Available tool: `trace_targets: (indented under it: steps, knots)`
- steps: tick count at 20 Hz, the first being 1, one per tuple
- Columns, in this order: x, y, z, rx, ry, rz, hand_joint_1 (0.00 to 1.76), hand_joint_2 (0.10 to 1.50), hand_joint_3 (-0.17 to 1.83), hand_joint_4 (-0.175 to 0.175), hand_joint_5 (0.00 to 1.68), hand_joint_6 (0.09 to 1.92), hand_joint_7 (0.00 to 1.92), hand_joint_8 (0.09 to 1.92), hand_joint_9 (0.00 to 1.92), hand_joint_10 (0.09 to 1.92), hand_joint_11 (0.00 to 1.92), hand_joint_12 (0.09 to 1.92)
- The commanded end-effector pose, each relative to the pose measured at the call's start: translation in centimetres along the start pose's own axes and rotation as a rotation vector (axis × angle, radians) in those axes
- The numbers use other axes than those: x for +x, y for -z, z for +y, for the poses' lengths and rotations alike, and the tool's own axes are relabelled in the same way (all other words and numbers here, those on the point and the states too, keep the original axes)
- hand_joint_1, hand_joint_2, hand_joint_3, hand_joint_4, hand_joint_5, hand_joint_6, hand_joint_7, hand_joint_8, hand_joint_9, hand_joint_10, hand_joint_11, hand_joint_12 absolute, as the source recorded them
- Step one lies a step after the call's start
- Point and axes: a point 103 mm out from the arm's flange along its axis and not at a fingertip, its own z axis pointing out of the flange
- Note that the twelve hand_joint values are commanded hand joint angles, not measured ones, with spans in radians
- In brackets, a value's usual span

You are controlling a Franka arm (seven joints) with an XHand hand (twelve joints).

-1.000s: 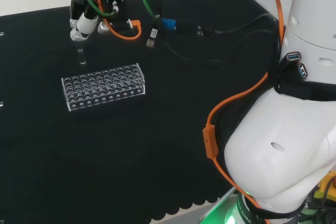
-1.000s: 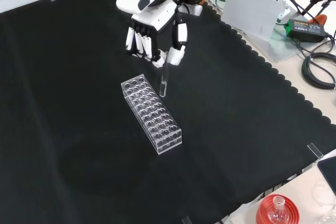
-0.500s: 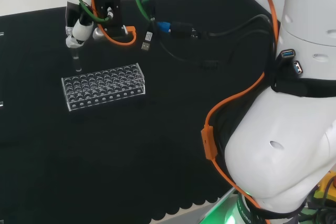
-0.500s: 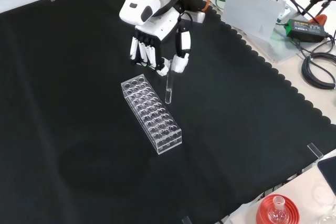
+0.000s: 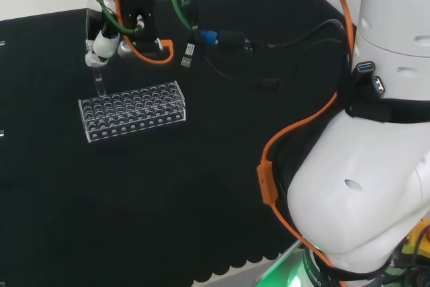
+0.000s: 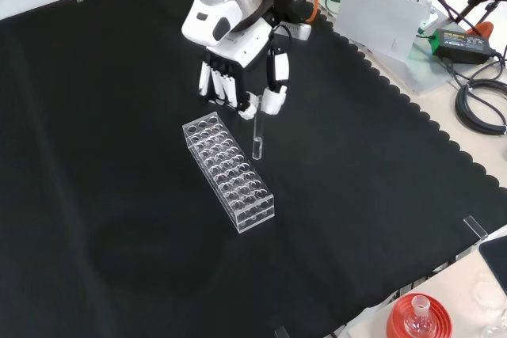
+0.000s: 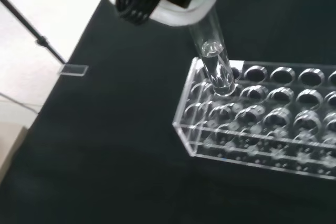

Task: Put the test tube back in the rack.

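above the rack's end, test tube pinched and hanging upright

held near its top between thumb and fingertips of the hand point(image 6: 238, 61), with test tube point(image 6: 257, 128) poised over the end holes of the clear rack point(image 6: 230, 172), not yet seated (by the wrist view, tip just above a corner hole). likely light, stiff, slick and breakable glass; best gripped high, lowered straight. hard to tell exactly which hole lies beneath; contents, if any, unreadable.

I see my black and white hand point(image 6: 238, 53) with white-tipped fingers point(image 6: 275, 99) below glossy white rounded arm links point(image 5: 363, 186), where orange point(image 5: 295, 132), green and black cables trail above those fingers.
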Motion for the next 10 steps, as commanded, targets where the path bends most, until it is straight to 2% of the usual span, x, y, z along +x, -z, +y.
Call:
trace_targets:
  steps: [1, 10]
  knots:
    - [0.15, -1.94, -0.45, 0.024, 0.028, 0.058, 1.19, 0.69, 0.61, -0.166, 1.25, 0.69, 1.4, 0.57, 1.12, 0.61, 0.68, 1.31]
    - [0.32, -2.87, -0.45, 0.042, 0.031, 0.07, 1.19, 0.69, 0.61, -0.167, 1.24, 0.69, 1.4, 0.57, 1.12, 0.61, 0.68, 1.31]
